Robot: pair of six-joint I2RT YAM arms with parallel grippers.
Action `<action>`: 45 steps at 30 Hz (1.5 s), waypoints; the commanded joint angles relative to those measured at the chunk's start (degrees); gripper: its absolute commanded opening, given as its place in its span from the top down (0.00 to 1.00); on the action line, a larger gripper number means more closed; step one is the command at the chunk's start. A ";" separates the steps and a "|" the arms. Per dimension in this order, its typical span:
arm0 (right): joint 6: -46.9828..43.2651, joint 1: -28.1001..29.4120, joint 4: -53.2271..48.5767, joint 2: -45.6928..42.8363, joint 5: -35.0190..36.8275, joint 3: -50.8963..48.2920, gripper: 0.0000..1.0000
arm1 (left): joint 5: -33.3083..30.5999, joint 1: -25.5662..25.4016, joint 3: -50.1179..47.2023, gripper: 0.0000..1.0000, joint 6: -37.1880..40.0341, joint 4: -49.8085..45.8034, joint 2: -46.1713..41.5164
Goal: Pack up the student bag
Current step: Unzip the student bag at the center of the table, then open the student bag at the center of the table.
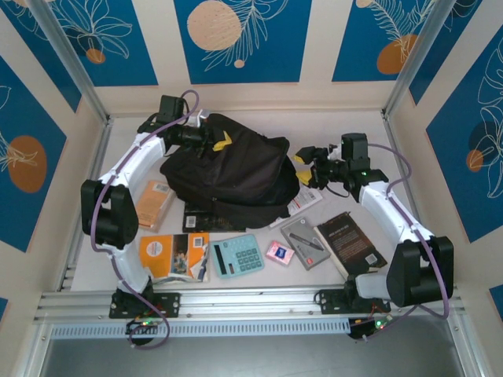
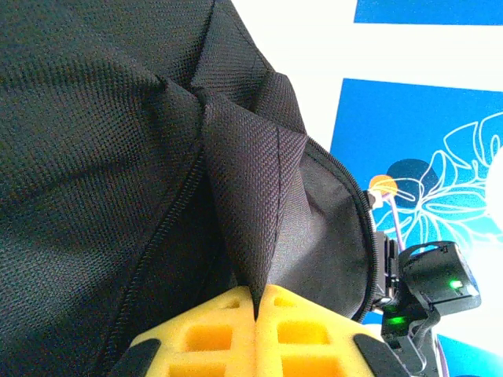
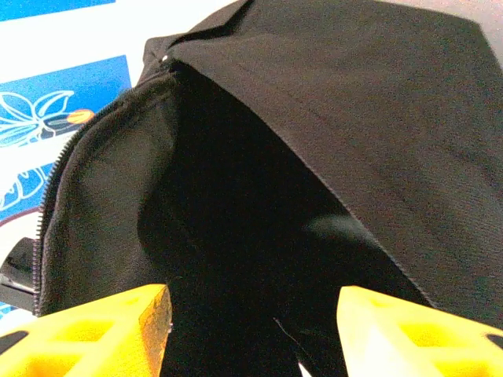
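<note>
My left gripper (image 2: 257, 305) is clamped on a fold of the bag (image 1: 236, 173), which lies mid-way across the table (image 1: 334, 129), while my right gripper (image 3: 251, 326) stands apart at its unzipped mouth.

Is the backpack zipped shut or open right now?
Open: in the right wrist view the student bag shows parted zipper teeth around a dark, gaping interior. Whether anything is inside yet, cannot tell.

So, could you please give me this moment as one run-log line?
left gripper: shut, pinching backpack fabric | right gripper: open, facing backpack's unzipped mouth | calculator, books: outside backpack, on table
</note>
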 commanded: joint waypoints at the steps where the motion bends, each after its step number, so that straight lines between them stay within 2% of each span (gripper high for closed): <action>1: 2.36 -1.28 2.79 -2.91 -1.91 -2.08 0.40 | 1.61 0.48 1.03 1.00 0.64 0.22 -2.81; 6: -1.92 -0.64 2.91 -3.36 -2.85 0.36 0.36 | 1.55 0.45 1.10 1.00 0.46 0.14 -2.70; 11: -11.14 2.44 -6.30 -0.53 -2.05 9.14 0.31 | 1.55 0.44 0.85 1.00 0.57 0.02 -2.76; 19: -15.28 6.48 -10.11 4.35 -3.32 15.44 0.33 | 1.03 0.36 0.66 1.00 1.48 -1.23 -3.17; 21: -16.78 7.36 -12.31 5.77 -3.45 17.17 0.38 | 0.69 0.33 0.74 1.00 2.02 -2.03 -3.25; 23: -18.39 8.20 -14.95 7.16 -3.44 18.99 0.47 | 0.28 0.35 0.76 1.00 2.31 -2.49 -3.33; 28: -18.72 9.08 -16.26 7.66 -2.55 19.67 0.87 | -1.59 0.27 1.74 1.00 4.04 -5.19 -3.25; 30: -18.16 9.13 -16.57 7.50 -2.02 19.80 1.00 | -4.39 -0.16 3.63 0.87 6.77 -8.89 -3.31; 33: -16.24 9.17 -17.16 7.76 -1.89 20.11 1.00 | -11.48 -2.09 7.29 0.67 12.14 -15.79 -4.02; 36: -13.71 9.63 -17.96 8.29 -0.59 20.66 1.00 | -21.92 -6.20 10.04 0.56 15.78 -21.94 -5.80; 40: -10.30 10.38 -19.90 9.75 0.50 22.15 1.00 | -36.55 -15.07 13.86 0.43 20.83 -30.13 -7.81; 42: -7.63 10.87 -20.69 10.60 0.85 22.72 1.00 | -42.49 -20.94 16.21 0.23 24.36 -32.47 -8.31; 45: -4.47 11.44 -21.13 11.92 0.41 24.07 1.00 | -48.19 -27.41 18.06 0.19 27.47 -34.16 -8.17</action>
